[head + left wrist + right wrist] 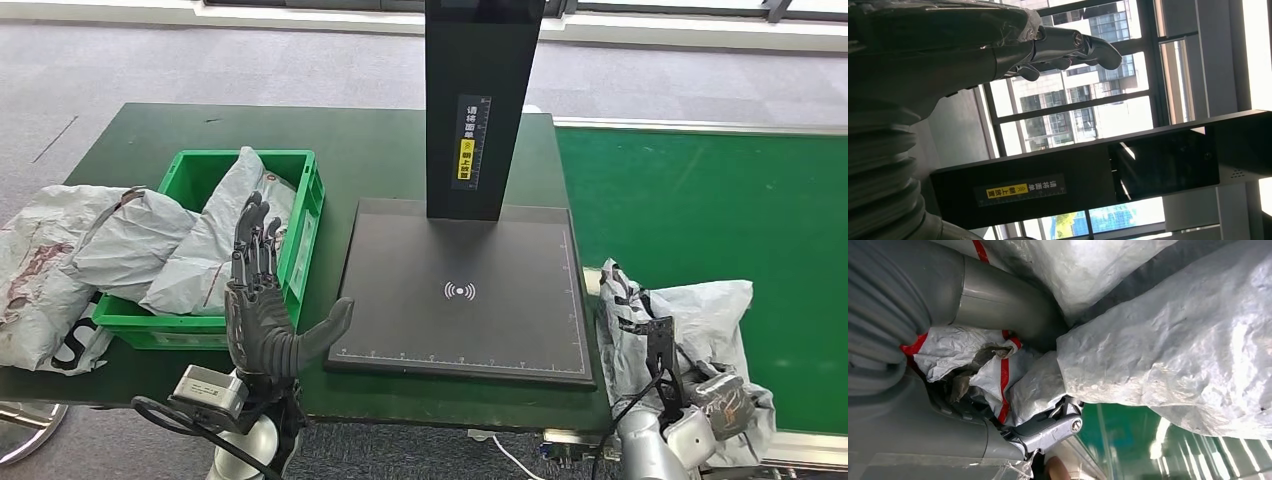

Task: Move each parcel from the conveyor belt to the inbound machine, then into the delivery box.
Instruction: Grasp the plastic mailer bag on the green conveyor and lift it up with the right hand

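A crumpled grey parcel (pixel 705 310) lies at the near edge of the green conveyor belt (pixel 720 200), beside the inbound machine. My right hand (pixel 660 350) grips its near end; in the right wrist view bunched grey plastic with red stripes (pixel 998 375) sits pinched in that hand (pixel 993 305), and the parcel's bulk (pixel 1173 340) hangs past it. My left hand (pixel 262 300) stands raised and empty with fingers spread, between the green delivery box (pixel 305 175) and the machine's black scan plate (pixel 460 330). The left wrist view shows its fingers (pixel 1068 45) holding nothing.
The delivery box holds grey parcels (pixel 215 240), and more parcels (pixel 50 260) lie heaped to its left over the table edge. The machine's tall black post (pixel 480 100) rises from the back of the plate. Grey carpet surrounds the green table (pixel 380 150).
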